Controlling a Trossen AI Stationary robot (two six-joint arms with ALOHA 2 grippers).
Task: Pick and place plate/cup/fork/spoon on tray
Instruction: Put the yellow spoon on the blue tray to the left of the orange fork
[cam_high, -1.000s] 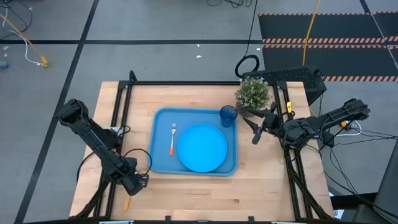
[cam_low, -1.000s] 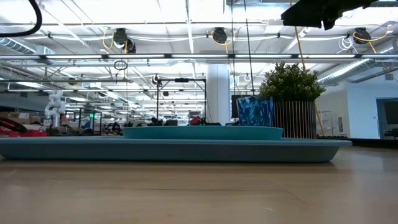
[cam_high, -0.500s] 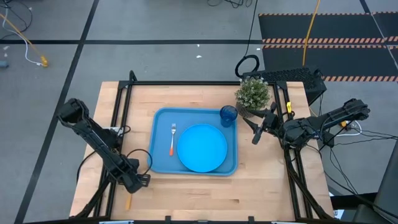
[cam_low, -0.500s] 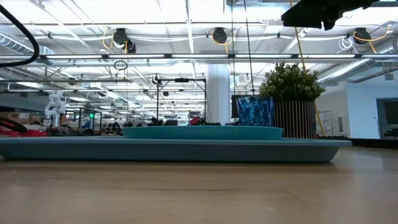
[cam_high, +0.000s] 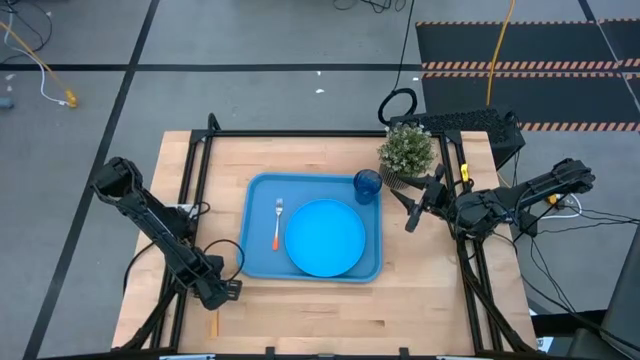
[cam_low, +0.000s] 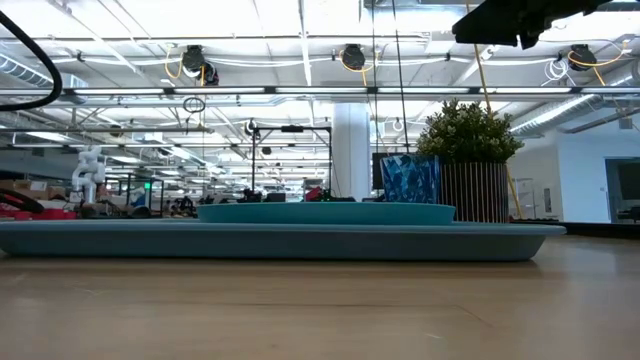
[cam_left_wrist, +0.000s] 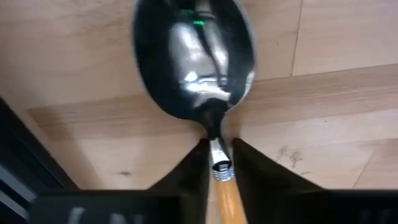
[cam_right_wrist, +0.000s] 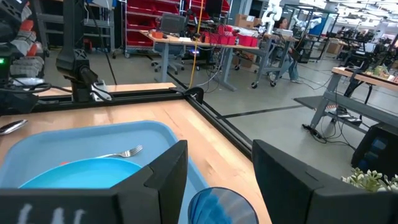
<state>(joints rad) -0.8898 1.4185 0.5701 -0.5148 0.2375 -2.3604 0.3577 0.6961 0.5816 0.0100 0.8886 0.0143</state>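
A: Where is the spoon (cam_left_wrist: 196, 74) lying?

B: On the tabletop (cam_high: 320, 310), off the tray's (cam_high: 258, 192) near-left corner. Left hand (cam_left_wrist: 217, 163) is pinching its neck, where bowl meets orange handle.

A: Handling?

B: Light, stiff, probably slick metal; gripping the handle looks safer.

A: Right hand (cam_right_wrist: 214, 171)?

B: Hanging spread beside the tray's cup (cam_high: 367, 185) corner.

A: Hidden?

B: The arm is covering most of the spoon from above.

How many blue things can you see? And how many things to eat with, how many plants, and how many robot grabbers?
Blue things: 3, the tray, the plate, the cup
Eating tools: 2, the fork, the spoon
Plants: 1, the potted plant
Grabbers: 2, the left gripper on the spoon, the right gripper open by the cup
Total: 8
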